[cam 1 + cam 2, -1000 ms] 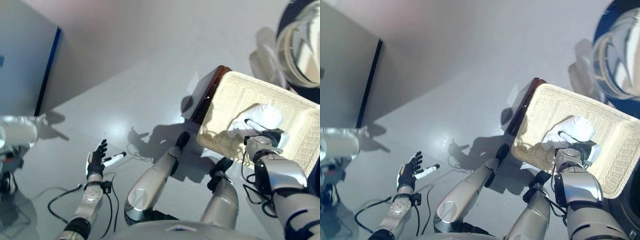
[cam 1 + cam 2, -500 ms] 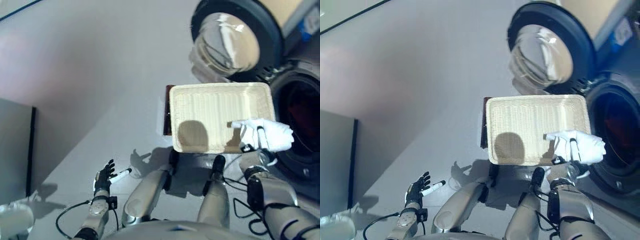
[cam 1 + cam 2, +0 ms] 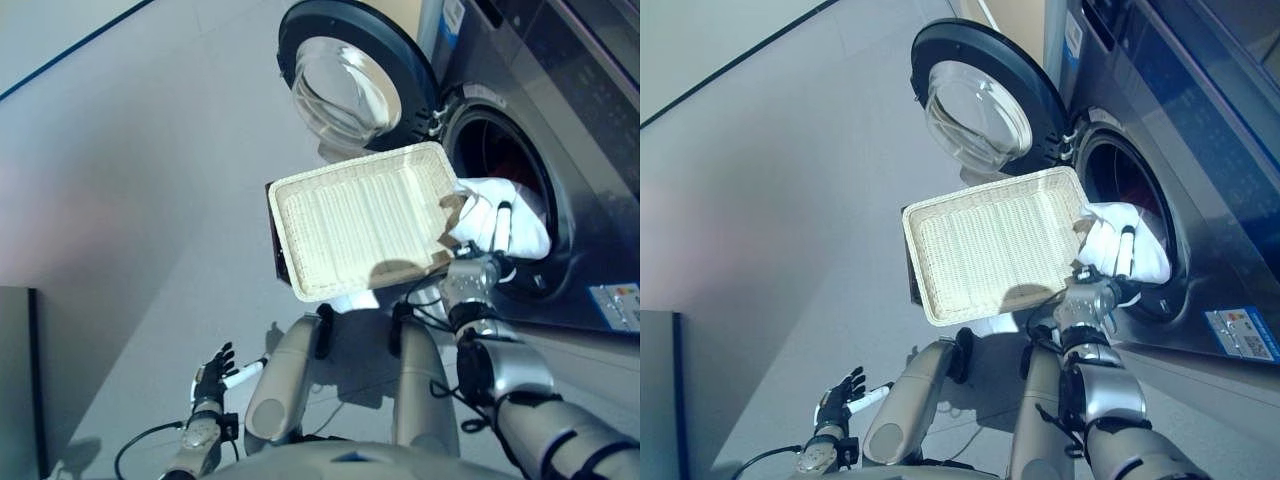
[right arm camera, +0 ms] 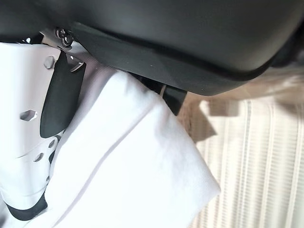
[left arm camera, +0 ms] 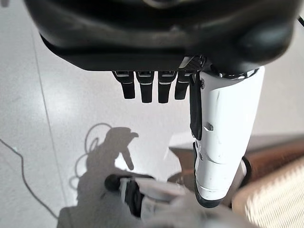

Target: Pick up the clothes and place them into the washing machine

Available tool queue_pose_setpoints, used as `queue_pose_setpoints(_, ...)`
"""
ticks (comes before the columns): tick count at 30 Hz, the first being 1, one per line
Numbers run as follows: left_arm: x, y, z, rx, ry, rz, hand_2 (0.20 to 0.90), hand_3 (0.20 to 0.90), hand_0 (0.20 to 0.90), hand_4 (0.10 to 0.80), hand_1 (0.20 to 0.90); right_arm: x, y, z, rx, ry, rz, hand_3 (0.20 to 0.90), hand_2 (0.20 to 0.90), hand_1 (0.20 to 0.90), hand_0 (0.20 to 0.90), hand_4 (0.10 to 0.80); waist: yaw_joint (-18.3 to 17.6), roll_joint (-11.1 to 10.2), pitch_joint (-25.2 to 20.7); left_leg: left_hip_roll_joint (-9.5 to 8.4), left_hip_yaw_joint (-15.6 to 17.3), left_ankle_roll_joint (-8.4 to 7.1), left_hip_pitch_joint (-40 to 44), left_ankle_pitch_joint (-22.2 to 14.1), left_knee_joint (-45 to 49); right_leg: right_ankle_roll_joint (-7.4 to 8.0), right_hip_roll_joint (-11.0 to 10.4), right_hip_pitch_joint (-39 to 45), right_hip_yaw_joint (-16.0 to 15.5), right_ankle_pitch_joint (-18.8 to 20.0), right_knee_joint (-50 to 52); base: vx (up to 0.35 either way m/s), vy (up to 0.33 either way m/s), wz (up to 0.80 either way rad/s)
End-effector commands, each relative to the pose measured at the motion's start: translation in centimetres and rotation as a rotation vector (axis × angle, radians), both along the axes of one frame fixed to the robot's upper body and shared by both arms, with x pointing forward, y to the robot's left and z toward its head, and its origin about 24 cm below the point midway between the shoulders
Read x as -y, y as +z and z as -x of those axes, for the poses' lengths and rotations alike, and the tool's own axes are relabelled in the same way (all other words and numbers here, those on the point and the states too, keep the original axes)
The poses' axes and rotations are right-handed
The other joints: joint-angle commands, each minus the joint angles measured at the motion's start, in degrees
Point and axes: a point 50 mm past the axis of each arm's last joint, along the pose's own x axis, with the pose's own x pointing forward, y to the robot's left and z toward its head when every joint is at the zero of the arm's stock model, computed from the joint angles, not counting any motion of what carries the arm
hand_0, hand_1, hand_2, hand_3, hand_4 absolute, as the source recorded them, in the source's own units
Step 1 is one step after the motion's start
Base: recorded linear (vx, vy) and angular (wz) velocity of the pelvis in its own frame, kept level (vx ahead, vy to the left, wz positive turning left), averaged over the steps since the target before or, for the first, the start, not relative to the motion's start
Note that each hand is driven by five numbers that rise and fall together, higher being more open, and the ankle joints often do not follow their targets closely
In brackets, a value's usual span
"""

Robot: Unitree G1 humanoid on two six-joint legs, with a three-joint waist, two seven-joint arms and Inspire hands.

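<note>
Low in the left of the left eye frame, the left hand (image 3: 208,380) hangs over the floor (image 3: 120,200), its fingers (image 5: 151,87) relaxed and straight, holding nothing; it is well apart from everything the task concerns.

Further in, at the right of centre, the right hand (image 3: 1110,280) is raised with the white garment (image 3: 1118,252) bunched in it. Its own wrist view shows the white-covered thumb (image 4: 28,156) pressed against the cloth (image 4: 137,171) and dark fingers curled in behind it, so the hand is closed round the garment. The cloth sits just beside the right-hand short end of the wicker basket (image 3: 990,245), which lies tilted across the middle of the frame and now looks empty.

Beyond that, in the upper right, stands the washing machine (image 3: 560,120). Its round drum opening (image 3: 505,170) is dark and lies immediately behind and to the right of the held garment; the cloth appears already to overlap the mouth's lower rim, though how far inside it reaches cannot be told. The glass door (image 3: 975,110) is swung wide to the upper left, clear of the path.

So the coming move likely turns on pushing up and rightward in the frame, away from the basket and into the drum, with the right hand alone.
</note>
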Motion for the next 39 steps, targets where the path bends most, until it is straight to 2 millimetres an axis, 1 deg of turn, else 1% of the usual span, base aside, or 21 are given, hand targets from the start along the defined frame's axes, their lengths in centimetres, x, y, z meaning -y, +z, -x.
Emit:
queue_pose_setpoints(1, -2.0, 0.5, 0.0, 0.038, 0.043, -0.057, 0.900, 0.900, 0.900, 0.800, 0.900, 7.8, 10.8, 1.0, 0.288, -0.260, 0.301, 0.200, 0.200, 0.200, 0.200, 0.300, 1.8, 2.0, -3.5, -1.18, 0.5, 2.57, -1.0, 4.0, -0.1, -1.95, 0.0, 5.4, 0.5, -3.7, -0.5, 0.121, 0.007, 0.12)
queue_pose_setpoints(2, -2.0, 0.4, 0.2, 0.031, 0.030, -0.059, 0.900, 0.900, 0.900, 0.800, 0.900, 9.1, 13.5, 1.3, 0.320, -0.287, 0.356, 0.200, 0.200, 0.200, 0.200, 0.300, 2.1, 3.2, -4.1, -1.35, 0.4, 2.12, -0.6, 4.7, -1.3, -2.01, -0.5, 4.9, 0.8, -3.5, -0.4, -0.075, 0.005, -0.01)
queue_pose_setpoints(3, -2.0, 0.4, 0.4, 0.031, 0.023, -0.060, 0.900, 0.900, 0.900, 0.800, 0.900, 9.4, 14.6, 1.4, 0.340, -0.302, 0.369, 0.200, 0.200, 0.200, 0.200, 0.300, 2.1, 3.7, -3.9, -0.99, 1.2, 2.13, -0.9, 6.3, -2.1, -2.32, -0.9, 4.3, 0.2, -2.2, -0.8, -0.075, 0.006, 0.07)
queue_pose_setpoints(4, -1.9, 0.5, 0.3, 0.037, 0.023, -0.058, 0.900, 0.900, 0.900, 0.800, 0.900, 9.8, 16.1, 1.5, 0.362, -0.320, 0.392, 0.200, 0.200, 0.200, 0.200, 0.300, 2.1, 4.3, -4.1, -1.04, 1.2, 1.95, -0.8, 6.9, -3.1, -2.36, -1.0, 4.1, 0.3, -1.7, -1.2, -0.092, 0.021, 0.19)
queue_pose_setpoints(6, -2.2, 0.7, 0.3, 0.049, 0.029, -0.065, 0.900, 0.900, 0.900, 0.800, 0.900, 10.0, 20.0, 2.1, 0.423, -0.358, 0.480, 0.200, 0.200, 0.200, 0.200, 0.300, 2.0, 5.1, -4.2, -1.04, 1.6, 1.48, -0.5, 7.9, -5.2, -2.21, -1.1, 3.8, 0.9, -1.0, -2.2, -0.003, 0.030, 0.31)
queue_pose_setpoints(7, -2.2, 0.7, 0.3, 0.049, 0.030, -0.067, 0.900, 0.900, 0.900, 0.800, 0.900, 9.9, 21.2, 2.2, 0.432, -0.373, 0.508, 0.200, 0.200, 0.200, 0.200, 0.300, 2.0, 5.4, -4.3, -1.03, 1.7, 1.28, -0.3, 8.3, -6.0, -2.24, -1.2, 3.6, 1.0, -0.8, -2.6, 0.000, 0.000, 0.00)
queue_pose_setpoints(8, -2.2, 0.7, 0.3, 0.050, 0.030, -0.066, 0.900, 0.900, 0.900, 0.800, 0.900, 9.9, 21.2, 2.2, 0.432, -0.374, 0.509, 0.200, 0.200, 0.200, 0.200, 0.300, 2.0, 5.5, -4.3, -1.03, 1.7, 1.28, -0.3, 8.3, -6.1, -2.24, -1.2, 3.6, 1.0, -0.8, -2.6, -0.002, 0.032, -0.13)
queue_pose_setpoints(9, -2.5, 0.8, 0.4, 0.056, 0.036, -0.075, 0.900, 0.900, 0.900, 0.800, 0.900, 9.7, 24.9, 2.9, 0.490, -0.392, 0.612, 0.200, 0.200, 0.200, 0.200, 0.300, 1.9, 5.8, -4.6, -1.10, 2.0, 0.80, 0.1, 9.1, -7.9, -2.00, -1.4, 3.4, 1.3, -0.2, -3.5, -0.015, 0.043, -0.24)
queue_pose_setpoints(12, -2.6, 1.0, 0.1, 0.078, 0.050, -0.075, 0.900, 0.900, 0.900, 0.800, 0.900, 8.5, 29.4, 3.6, 0.517, -0.411, 0.751, 0.200, 0.200, 0.200, 0.200, 0.300, 1.2, 6.3, -4.1, -1.34, 2.9, 0.05, 1.2, 10.4, -10.7, -1.69, -1.7, 3.3, 1.8, 1.0, -5.0, -0.007, 0.027, -0.12)
queue_pose_setpoints(13, -2.6, 1.0, 0.0, 0.081, 0.053, -0.076, 0.900, 0.900, 0.900, 0.800, 0.900, 8.3, 30.1, 3.7, 0.518, -0.410, 0.779, 0.200, 0.200, 0.200, 0.200, 0.300, 1.0, 6.4, -3.9, -1.39, 3.2, -0.09, 1.3, 10.6, -11.1, -1.63, -1.7, 3.3, 1.9, 1.3, -5.4, 0.000, 0.000, 0.00)
queue_pose_setpoints(14, -2.3, 1.1, -0.1, 0.092, 0.062, -0.063, 0.900, 0.900, 0.900, 0.800, 0.900, 7.7, 31.5, 4.1, 0.564, -0.417, 0.803, 0.200, 0.200, 0.200, 0.200, 0.300, 0.9, 6.9, -4.1, -1.51, 3.4, -0.38, 1.7, 11.1, -12.7, -1.47, -1.9, 3.3, 1.9, 1.4, -6.1, 0.000, 0.000, 0.00)
queue_pose_setpoints(15, -2.3, 1.1, -0.1, 0.093, 0.062, -0.061, 0.900, 0.900, 0.900, 0.800, 0.900, 7.6, 31.6, 4.1, 0.563, -0.418, 0.804, 0.200, 0.200, 0.200, 0.200, 0.300, 0.8, 6.9, -4.1, -1.55, 3.4, -0.38, 1.7, 11.3, -12.9, -1.46, -2.0, 3.4, 1.9, 1.5, -6.2, 0.013, 0.024, -0.07)
queue_pose_setpoints(17, -2.0, 1.2, -0.2, 0.108, 0.064, -0.051, 0.900, 0.900, 0.900, 0.800, 0.900, 7.5, 32.7, 5.0, 0.605, -0.451, 0.826, 0.200, 0.200, 0.200, 0.200, 0.300, 0.4, 7.4, -4.3, -1.75, 3.4, -0.91, 2.5, 12.0, -14.8, -1.32, -2.4, 3.9, 1.7, 1.7, -7.0, 0.007, 0.011, -0.02)
queue_pose_setpoints(19, -2.0, 1.4, -0.3, 0.119, 0.058, -0.052, 0.900, 0.900, 0.900, 0.800, 0.900, 7.9, 33.5, 6.0, 0.606, -0.499, 0.863, 0.200, 0.200, 0.200, 0.200, 0.300, 0.1, 7.7, -4.5, -2.30, 3.1, -1.49, 3.3, 12.9, -16.4, -1.24, -3.0, 4.7, 1.4, 1.9, -8.1, 0.009, 0.015, 0.10)
queue_pose_setpoints(24, -2.1, 1.5, -0.5, 0.130, 0.067, -0.068, 0.900, 0.900, 0.900, 0.800, 0.900, 8.4, 33.9, 6.8, 0.557, -0.570, 0.879, 0.203, 0.203, 0.203, 0.203, 0.302, -0.3, 8.8, -4.8, -3.00, 3.2, -1.79, 4.7, 14.4, -19.6, -0.86, -3.6, 5.5, 0.9, 2.8, -9.9, 0.008, 0.031, 0.12)
queue_pose_setpoints(25, -2.2, 1.7, -0.7, 0.145, 0.077, -0.072, 0.900, 0.900, 0.900, 0.800, 0.900, 9.2, 33.6, 7.2, 0.502, -0.596, 0.904, 0.862, 0.862, 0.862, 0.862, 0.773, -0.5, 9.6, -4.9, -3.44, 3.4, -1.88, 5.1, 14.7, -20.7, -0.59, -4.0, 5.6, 1.0, 3.2, -10.5, -0.002, 0.027, 0.05)
queue_pose_setpoints(26, -2.1, 1.7, -0.7, 0.149, 0.078, -0.068, 0.900, 0.900, 0.900, 0.800, 0.900, 9.3, 33.5, 7.3, 0.500, -0.598, 0.903, 0.900, 0.900, 0.900, 0.900, 0.800, -0.5, 9.9, -4.9, -3.51, 3.5, -1.86, 5.2, 14.8, -21.2, -0.52, -4.1, 5.6, 1.1, 3.3, -10.7, -0.002, 0.027, 0.04)
queue_pose_setpoints(32, -1.6, 1.7, -0.7, 0.154, 0.074, -0.048, 0.900, 0.900, 0.900, 0.800, 0.900, 9.8, 32.8, 6.7, 0.475, -0.565, 0.875, 0.900, 0.900, 0.900, 0.900, 0.800, -0.4, 11.1, -5.1, -3.57, 4.0, -1.69, 5.3, 15.1, -21.9, -0.30, -4.1, 5.6, 1.6, 3.8, -11.6, -0.003, 0.011, -0.02)
queue_pose_setpoints(35, -1.6, 1.8, -0.8, 0.159, 0.075, -0.041, 0.900, 0.900, 0.900, 0.800, 0.900, 10.2, 32.1, 6.4, 0.458, -0.549, 0.864, 0.900, 0.900, 0.900, 0.900, 0.800, -0.2, 11.5, -5.5, -3.63, 4.2, -1.63, 5.8, 15.2, -22.4, -0.11, -4.3, 6.1, 1.7, 4.0, -12.0, 0.012, 0.013, -0.03)
queue_pose_setpoints(36, -1.7, 1.7, -0.8, 0.153, 0.073, -0.045, 0.900, 0.900, 0.900, 0.800, 0.900, 10.3, 31.5, 6.2, 0.443, -0.540, 0.859, 0.900, 0.900, 0.900, 0.900, 0.800, -0.3, 11.7, -5.8, -3.71, 4.2, -1.73, 6.1, 15.4, -23.0, 0.00, -4.4, 6.6, 1.6, 4.2, -12.5, 0.011, 0.012, -0.05)
queue_pose_setpoints(39, -1.6, 1.5, -0.5, 0.141, 0.071, -0.041, 0.900, 0.900, 0.900, 0.800, 0.900, 10.5, 30.9, 5.9, 0.434, -0.532, 0.834, 0.900, 0.900, 0.900, 0.900, 0.800, -0.2, 11.8, -6.3, -3.88, 4.2, -1.85, 6.8, 15.7, -23.9, 0.14, -4.6, 7.2, 1.4, 4.4, -13.2, 0.008, 0.006, -0.02)
